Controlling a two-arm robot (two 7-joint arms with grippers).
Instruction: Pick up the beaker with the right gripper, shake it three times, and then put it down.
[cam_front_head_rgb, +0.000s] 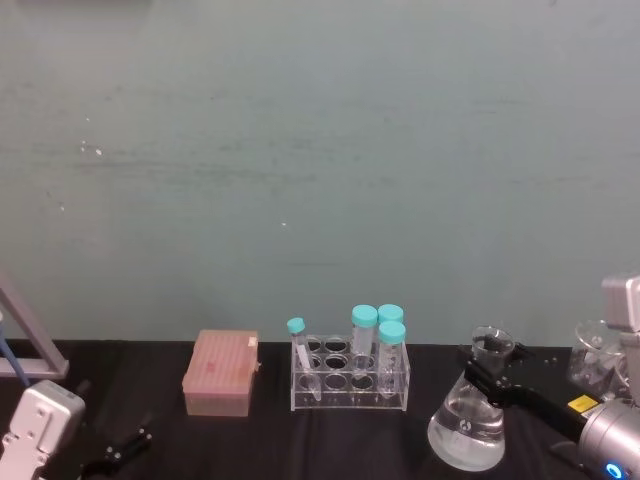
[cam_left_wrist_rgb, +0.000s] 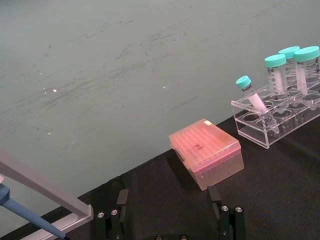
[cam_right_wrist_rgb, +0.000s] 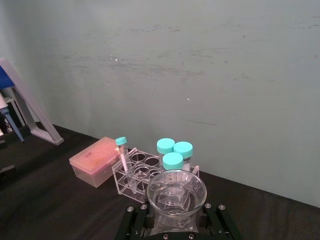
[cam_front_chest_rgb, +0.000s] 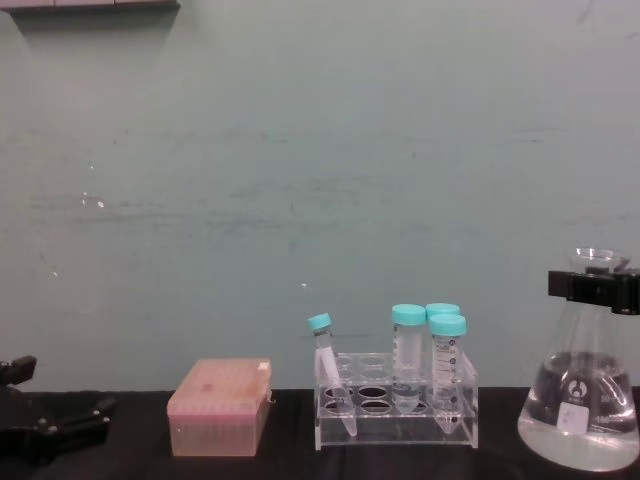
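The beaker (cam_front_head_rgb: 467, 425) is a clear conical flask holding clear liquid, at the right of the black table (cam_front_head_rgb: 250, 440). My right gripper (cam_front_head_rgb: 488, 375) is shut on its neck just under the flared rim. In the chest view the black clamp (cam_front_chest_rgb: 597, 287) crosses the neck of the beaker (cam_front_chest_rgb: 580, 420). The right wrist view looks down into the beaker's rim (cam_right_wrist_rgb: 177, 192), with a finger (cam_right_wrist_rgb: 141, 216) on either side of it. I cannot tell whether the base touches the table. My left gripper (cam_front_head_rgb: 122, 450) rests open at the near left, holding nothing.
A clear rack (cam_front_head_rgb: 350, 380) with teal-capped tubes (cam_front_head_rgb: 365, 335) stands left of the beaker. A pink tip box (cam_front_head_rgb: 220, 373) lies farther left. A grey stand (cam_front_head_rgb: 30, 345) is at the far left, another glass vessel (cam_front_head_rgb: 598, 350) at the far right.
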